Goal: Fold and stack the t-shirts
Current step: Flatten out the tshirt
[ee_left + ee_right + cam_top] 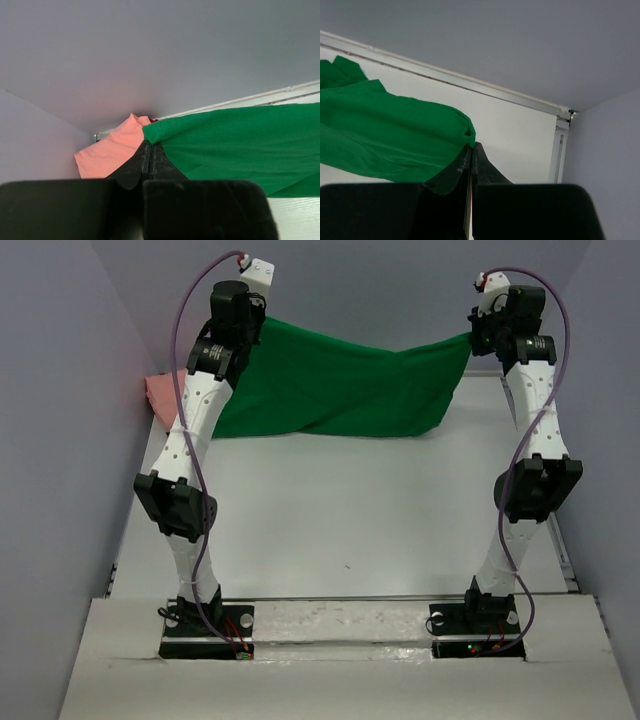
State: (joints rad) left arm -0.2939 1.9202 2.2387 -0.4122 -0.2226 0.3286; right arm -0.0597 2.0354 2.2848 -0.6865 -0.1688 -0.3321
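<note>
Both pincers are clamped on the green t-shirt [340, 380]. My left pincer [262, 328] has its jaws together on one top corner. In the left wrist view the fingers meet at the tip [151, 146], with green cloth [240, 145] bunched right at that point and spreading away to the right. My right pincer [472, 337] is pinched on the opposite corner. The right wrist view shows the same: tips together [471, 147], with a rolled hem of the green cloth [385, 135] nipped between them and the rest hanging off to the left. Both arms are raised and extended toward the far end of the counter [350, 510], with the shirt strung between them. It sags in the middle, and a diagonal fold or twist runs across it. Its lower edge hangs down at counter level near the back; I can't tell whether it's touching. The pink t-shirt [165, 395] is bunched up in the far left corner of the counter against the side wall. It sits just behind and beside my left pincer, and in the left wrist view its cloth [112, 150] sits right against the green corner. A pale rail [510, 95] runs along the far counter edge under the grey back wall [380, 280].
</note>
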